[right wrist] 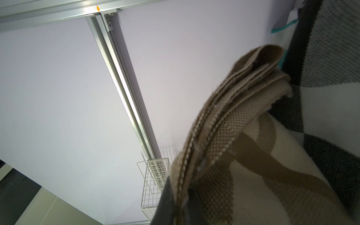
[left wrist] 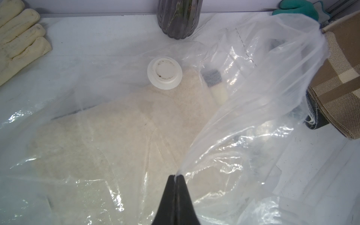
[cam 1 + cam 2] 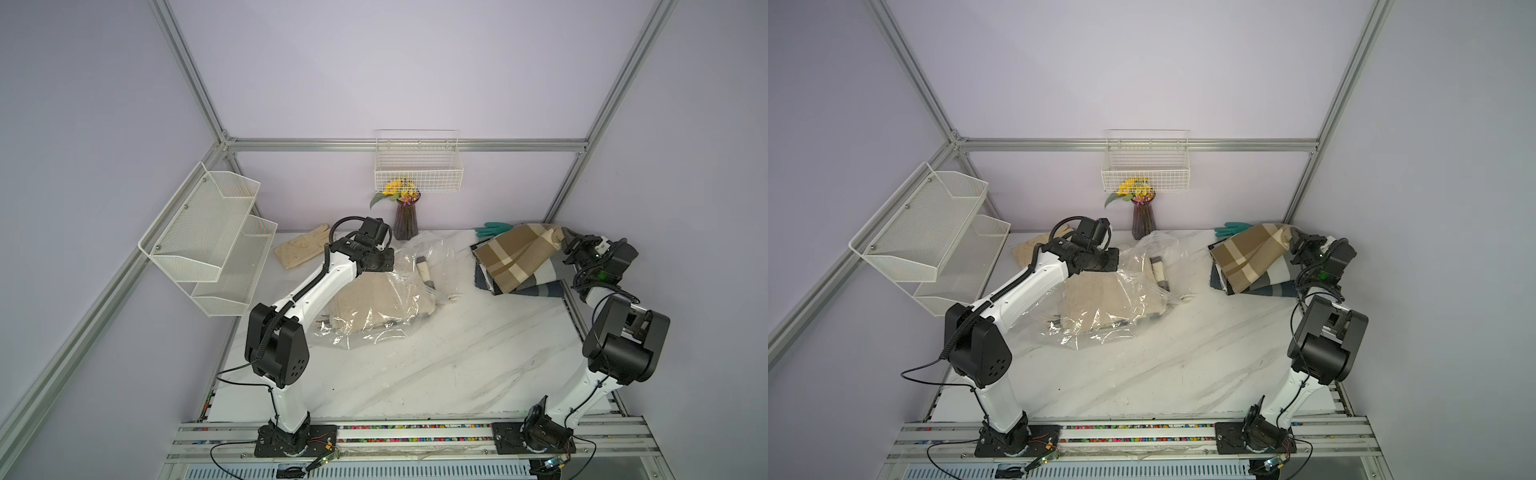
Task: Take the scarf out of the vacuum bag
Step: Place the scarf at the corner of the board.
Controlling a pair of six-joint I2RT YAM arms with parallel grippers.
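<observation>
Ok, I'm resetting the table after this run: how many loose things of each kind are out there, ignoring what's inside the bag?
Gloves: 2 (cream, teal)
Vacuum bag: 1, pinched by the left hand
Plaid scarves: at least 2, the brown one held by the right hand
Vase of flowers: 1
Total: at least 6

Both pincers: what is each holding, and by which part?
Left pincer: shut on a fold of the clear crinkly plastic vacuum bag. Right pincer: shut on the folded edge of the brown plaid scarf.
</observation>
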